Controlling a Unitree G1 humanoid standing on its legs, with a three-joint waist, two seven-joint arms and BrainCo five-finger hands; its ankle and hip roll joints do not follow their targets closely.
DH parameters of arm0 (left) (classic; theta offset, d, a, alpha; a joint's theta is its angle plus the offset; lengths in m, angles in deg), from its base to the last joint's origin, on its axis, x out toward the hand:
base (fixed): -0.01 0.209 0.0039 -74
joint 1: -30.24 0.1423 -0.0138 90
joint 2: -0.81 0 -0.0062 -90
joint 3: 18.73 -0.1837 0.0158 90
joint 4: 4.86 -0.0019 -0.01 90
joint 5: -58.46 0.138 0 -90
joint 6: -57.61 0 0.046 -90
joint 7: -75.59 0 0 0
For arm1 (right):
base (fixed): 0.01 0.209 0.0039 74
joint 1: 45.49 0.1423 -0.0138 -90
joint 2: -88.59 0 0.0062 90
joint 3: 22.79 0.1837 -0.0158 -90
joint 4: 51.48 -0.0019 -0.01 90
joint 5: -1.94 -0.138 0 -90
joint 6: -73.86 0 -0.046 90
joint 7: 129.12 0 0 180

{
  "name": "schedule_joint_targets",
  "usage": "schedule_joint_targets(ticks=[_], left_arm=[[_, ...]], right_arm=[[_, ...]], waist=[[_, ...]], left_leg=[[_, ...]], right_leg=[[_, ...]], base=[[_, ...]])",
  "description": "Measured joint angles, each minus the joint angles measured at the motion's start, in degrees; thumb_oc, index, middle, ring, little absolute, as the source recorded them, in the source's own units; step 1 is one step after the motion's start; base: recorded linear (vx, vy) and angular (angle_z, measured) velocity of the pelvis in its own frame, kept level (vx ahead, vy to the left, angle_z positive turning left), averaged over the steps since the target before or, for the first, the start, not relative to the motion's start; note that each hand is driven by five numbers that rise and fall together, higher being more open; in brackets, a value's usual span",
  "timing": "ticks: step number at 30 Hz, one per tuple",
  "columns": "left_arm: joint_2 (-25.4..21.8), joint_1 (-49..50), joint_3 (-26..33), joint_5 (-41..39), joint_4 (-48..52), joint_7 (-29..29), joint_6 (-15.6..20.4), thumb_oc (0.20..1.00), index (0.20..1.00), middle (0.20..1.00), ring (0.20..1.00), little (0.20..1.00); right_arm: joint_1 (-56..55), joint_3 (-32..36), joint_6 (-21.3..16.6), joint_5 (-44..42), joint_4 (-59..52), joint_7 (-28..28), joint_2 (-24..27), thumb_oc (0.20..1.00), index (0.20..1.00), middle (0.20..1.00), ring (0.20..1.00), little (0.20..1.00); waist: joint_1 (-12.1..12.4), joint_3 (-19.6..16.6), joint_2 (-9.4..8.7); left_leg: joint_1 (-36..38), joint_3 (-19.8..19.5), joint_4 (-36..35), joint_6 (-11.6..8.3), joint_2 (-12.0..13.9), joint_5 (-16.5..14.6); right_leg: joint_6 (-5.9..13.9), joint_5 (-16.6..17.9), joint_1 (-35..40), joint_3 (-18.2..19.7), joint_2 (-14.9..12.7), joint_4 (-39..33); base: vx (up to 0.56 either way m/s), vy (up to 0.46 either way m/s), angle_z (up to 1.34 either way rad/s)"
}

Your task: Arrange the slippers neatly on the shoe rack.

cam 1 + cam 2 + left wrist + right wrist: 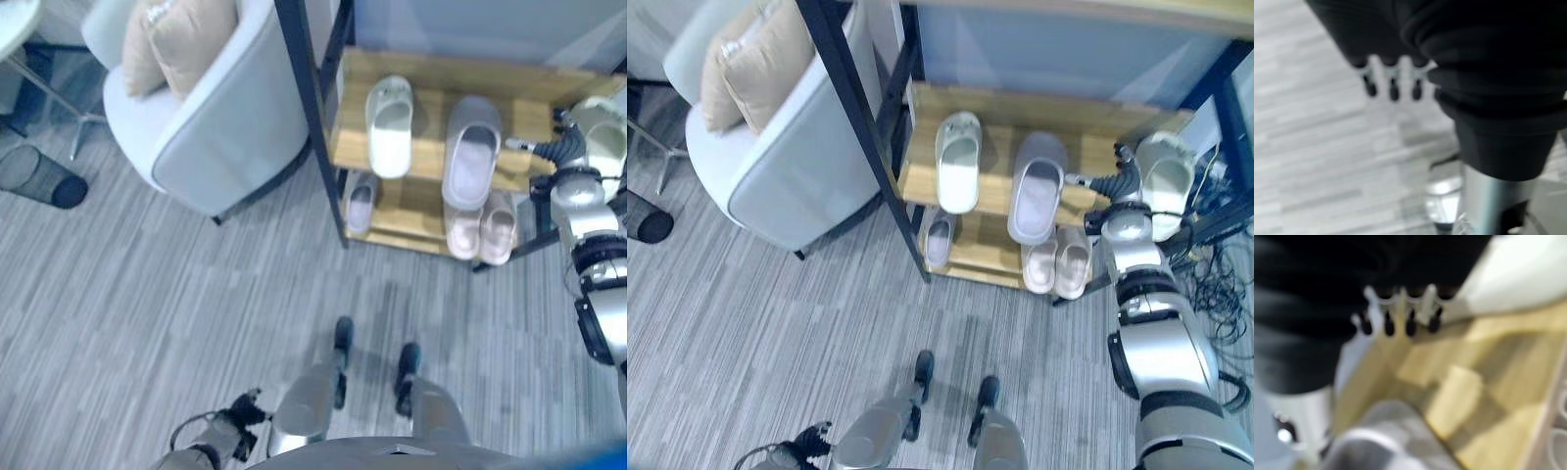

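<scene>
The shoe rack's upper wooden shelf (421,157) carries a white slipper (390,125), a grey slipper (471,152) and, at its right end, a second white slipper (1168,181). On the lower shelf lie a small grey slipper (361,201) and a pink pair (480,227). My right hand (1117,183) is over the upper shelf between the grey slipper and the right white slipper (1518,274); its fingers (1400,316) are straight, tips at that slipper's edge. My left hand (240,416) hangs low by my side, fingers (1393,81) relaxed over the floor.
A pale armchair (216,127) with beige cushions (171,39) stands just left of the rack's dark metal post (309,108). A black mesh bin (39,176) lies on the striped floor at far left. Loose cables (1215,284) lie right of the rack.
</scene>
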Motion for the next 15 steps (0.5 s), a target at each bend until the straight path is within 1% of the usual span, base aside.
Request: schedule_joint_targets(ticks=[1, 3, 5, 7, 13, 15], left_arm=[[0.05, 0.08, -0.13, 0.02, -1.03, 0.3, 0.32, 1.0, 1.0, 1.0, 1.0, 1.0], [0.07, 0.13, -0.11, 0.03, -2.44, 0.41, 0.39, 1.0, 1.0, 1.0, 1.0, 1.0], [0.01, 0.24, -0.04, 0.03, -2.48, 0.42, 0.65, 1.0, 1.0, 1.0, 1.0, 1.0], [-0.08, 0.25, 0.0, 0.04, -2.49, 0.44, 0.78, 1.0, 1.0, 1.0, 1.0, 1.0], [0.04, -0.18, -0.08, 0.04, -2.24, 0.49, 0.84, 1.0, 1.0, 1.0, 1.0, 1.0], [-0.06, -0.38, -0.41, 0.04, -1.87, 0.62, 0.85, 1.0, 1.0, 1.0, 1.0, 1.0]], right_arm=[[0.31, -2.01, 0.3, -0.04, 1.46, -0.12, 0.42, 1.0, 1.0, 1.0, 1.0, 1.0], [0.36, -2.64, -0.29, -0.17, 1.26, -0.06, 0.76, 1.0, 1.0, 1.0, 1.0, 1.0], [0.6, -3.2, -0.29, -0.18, 1.44, -0.83, 1.45, 1.0, 1.0, 1.0, 1.0, 1.0], [2.02, -5.66, -0.13, -0.06, 1.28, -1.81, 1.66, 1.0, 1.0, 1.0, 1.0, 1.0], [2.05, -5.33, -0.21, 0.19, 0.37, -2.04, 1.52, 1.0, 1.0, 1.0, 1.0, 1.0], [2.13, -5.34, -0.3, 0.2, 0.29, -1.14, 1.52, 1.0, 1.0, 1.0, 1.0, 1.0]], waist=[[0.05, 0.17, -0.21], [0.0, 1.2, -0.66], [0.21, 1.32, -0.81], [-0.01, 1.51, -1.1], [0.19, 1.52, -1.24], [0.32, 1.46, -1.35]], left_leg=[[-0.38, -0.27, 0.05, 0.04, -0.04, 0.1], [-0.53, -0.43, 0.08, 0.59, -0.03, 0.55], [-0.55, -0.45, 0.11, 0.67, -0.1, 0.6], [-0.8, -0.48, 0.13, 0.66, -0.11, 0.6], [-2.04, -1.68, 0.83, 0.66, -0.11, 0.6], [-2.74, -1.92, 0.92, 0.34, -0.2, 0.42]], right_leg=[[-0.03, -0.22, -0.52, -0.19, -0.06, 0.47], [-0.2, -0.76, -0.71, -0.54, -0.11, 0.87], [-0.12, -1.25, -0.77, -0.59, -0.25, 1.4], [-0.19, -1.49, -1.27, -0.58, -0.31, 1.77], [-0.24, -1.88, -2.12, -1.35, -0.3, 2.69], [-0.49, -2.29, -3.23, -1.51, -0.55, 3.93]], base=[[0.01, 0.015, 0.12], [0.03, 0.01, 0.11], [0.04, 0.009, 0.07], [0.0, 0.0, 0.0], [0.01, 0.007, 0.07], [0.02, -0.002, 0.08]])
